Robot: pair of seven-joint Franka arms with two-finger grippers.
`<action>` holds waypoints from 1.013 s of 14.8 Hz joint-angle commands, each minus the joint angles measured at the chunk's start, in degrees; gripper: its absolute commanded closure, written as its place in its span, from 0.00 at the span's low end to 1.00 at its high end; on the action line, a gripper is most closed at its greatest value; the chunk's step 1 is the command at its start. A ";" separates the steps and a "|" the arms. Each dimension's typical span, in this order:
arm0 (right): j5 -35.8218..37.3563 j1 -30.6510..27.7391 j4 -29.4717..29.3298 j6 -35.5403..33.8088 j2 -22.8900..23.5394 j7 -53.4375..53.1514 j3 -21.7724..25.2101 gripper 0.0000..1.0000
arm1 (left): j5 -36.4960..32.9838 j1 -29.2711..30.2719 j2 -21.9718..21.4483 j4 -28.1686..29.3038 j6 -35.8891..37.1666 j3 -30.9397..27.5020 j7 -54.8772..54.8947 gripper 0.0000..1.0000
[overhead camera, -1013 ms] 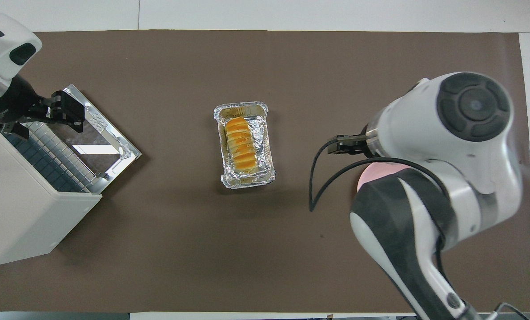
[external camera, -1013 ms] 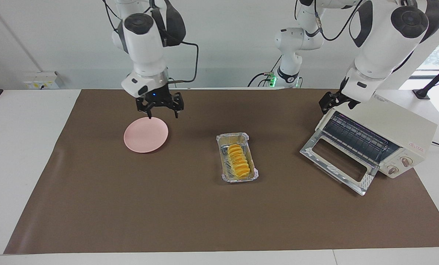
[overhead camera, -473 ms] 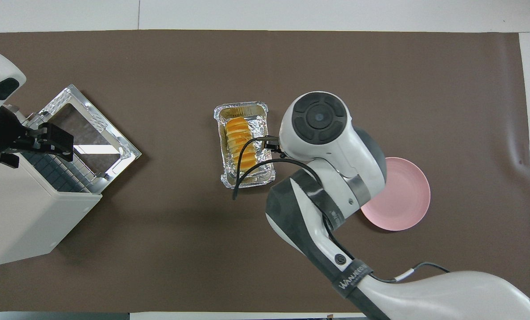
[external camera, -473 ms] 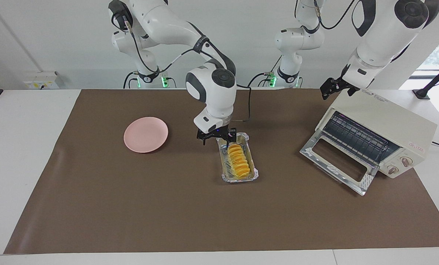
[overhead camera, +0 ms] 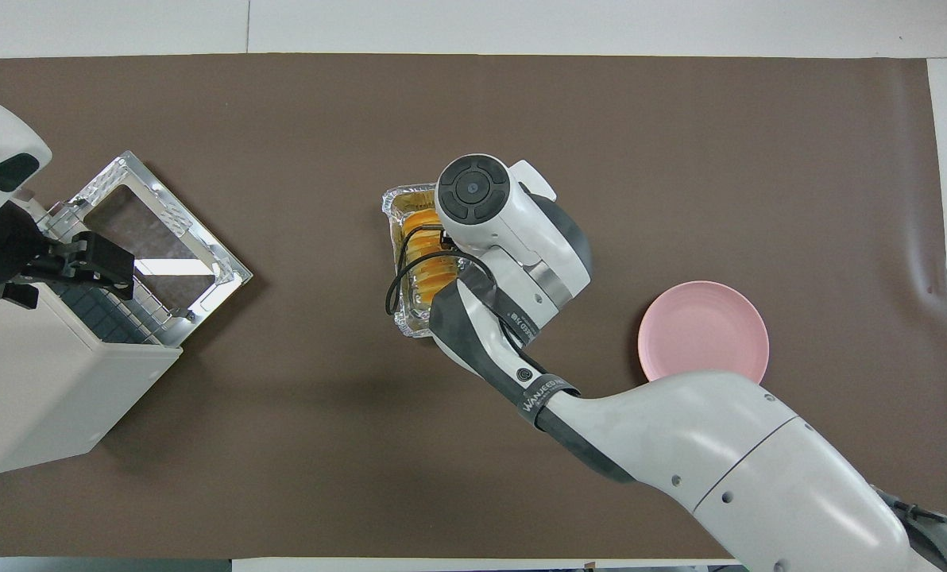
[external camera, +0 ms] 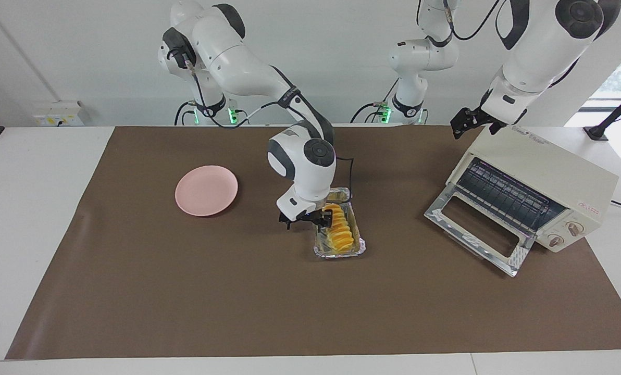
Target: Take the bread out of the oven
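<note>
Brown mat (external camera: 185, 291) covers the table and fills the lower half of the facing view. At the middle of the frame a crinkled foil tray (external camera: 360, 245) sits on the mat, and the bread (external camera: 342, 237), a ridged yellow-orange loaf, lies inside it.

The right gripper (external camera: 308, 219) is down at the tray's upper end with its fingers spread. One finger is in the tray against the loaf and the other hangs outside the tray wall, so nothing is pinched yet.

Higher in the frame and toward its left, a pink plate (external camera: 206, 190) lies bare. At the frame's right stands the oven (external camera: 550, 172), cream-white, with its glass door (external camera: 474, 232) folded down flat and its wire rack (external camera: 503, 195) empty.

At the top right of the frame, the left gripper (external camera: 469, 122) waits over the oven's upper corner. It is spread wide and holds nothing.

The bread is already out of the oven, so that part looks done. What is left is probably moving the tray with the loaf in it, perhaps onto the plate.

There is small red print near the oven's knobs (external camera: 566, 234) and script on its top, both too small to read. In the overhead view, a dark band (overhead camera: 549, 391) on the right arm carries white letters beginning "WANJ".
</note>
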State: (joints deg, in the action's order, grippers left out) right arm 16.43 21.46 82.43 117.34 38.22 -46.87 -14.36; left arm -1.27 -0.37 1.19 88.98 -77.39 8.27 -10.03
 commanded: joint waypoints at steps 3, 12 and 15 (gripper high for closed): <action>0.53 -0.19 -3.59 0.17 1.95 1.43 -0.49 1.00 | 1.19 1.16 -2.08 2.87 -1.53 0.44 1.07 0.00; -1.31 -1.85 -6.83 -4.56 1.34 4.49 -0.67 1.00 | 1.01 1.43 -2.77 3.05 -0.48 -0.18 0.54 0.00; -6.65 -7.21 -13.33 -11.94 0.81 12.91 -0.84 1.00 | 1.01 1.43 -3.30 3.13 -0.39 -0.18 0.54 0.00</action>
State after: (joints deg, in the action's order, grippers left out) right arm 13.87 18.54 74.00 109.81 38.99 -40.73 -14.34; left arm -1.19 0.39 -0.06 90.36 -77.35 7.99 -9.95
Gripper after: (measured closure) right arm 0.982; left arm 0.000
